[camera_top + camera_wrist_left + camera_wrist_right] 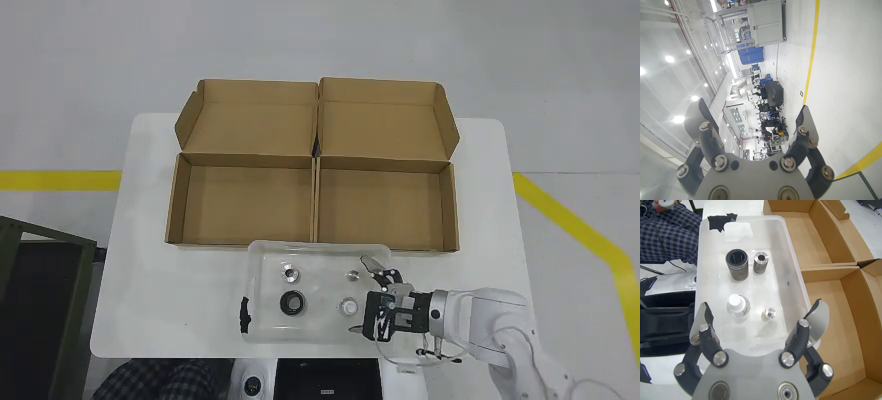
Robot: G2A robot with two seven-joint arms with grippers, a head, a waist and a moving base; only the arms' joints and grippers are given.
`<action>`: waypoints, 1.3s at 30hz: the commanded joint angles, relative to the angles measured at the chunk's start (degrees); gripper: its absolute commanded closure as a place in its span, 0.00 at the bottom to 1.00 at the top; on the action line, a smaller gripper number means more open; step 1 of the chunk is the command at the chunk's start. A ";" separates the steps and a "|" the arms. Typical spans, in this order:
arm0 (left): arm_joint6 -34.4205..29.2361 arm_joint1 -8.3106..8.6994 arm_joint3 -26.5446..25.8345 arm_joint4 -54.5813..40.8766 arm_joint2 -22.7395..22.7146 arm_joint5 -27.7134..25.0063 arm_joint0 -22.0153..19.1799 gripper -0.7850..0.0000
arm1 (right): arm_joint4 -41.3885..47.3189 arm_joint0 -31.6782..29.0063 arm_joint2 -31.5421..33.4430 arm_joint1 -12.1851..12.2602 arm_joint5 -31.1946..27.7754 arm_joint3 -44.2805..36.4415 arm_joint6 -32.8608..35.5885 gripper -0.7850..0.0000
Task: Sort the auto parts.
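Empty right gripper point(371, 298) over the clear bin point(250, 285)

Top view: it hangs at the bin's right end, with two open cardboard boxes point(245, 205) just behind. Left wrist view: left gripper point(752, 105) spread wide, empty, facing the room. Right wrist view: fingers apart above a linear bearing point(737, 264), steel sleeve point(761, 262), white-capped bottle point(738, 307) and small knurled fitting point(769, 314), all standing in the bin.

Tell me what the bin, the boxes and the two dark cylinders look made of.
Bin: clear plastic, likely; see-through walls with glossy reflections. Boxes: brown cardboard, matte, with folded flaps. Large cylinder: dark metal, probably steel, dull sheen. Small cylinder: metal too, its top face brushed and bright.
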 commanded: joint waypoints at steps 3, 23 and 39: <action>0.00 0.00 0.00 0.00 0.00 0.00 0.00 0.00 | -1.19 0.37 -1.20 0.18 -0.08 0.09 0.56 0.00; 0.00 0.00 0.00 0.00 0.00 0.00 0.00 0.00 | -1.41 3.75 -6.81 0.76 -0.69 3.11 4.32 0.45; 0.00 0.00 0.00 0.00 0.00 0.00 0.00 0.00 | 0.20 6.03 -9.05 1.34 -1.05 4.71 6.47 1.00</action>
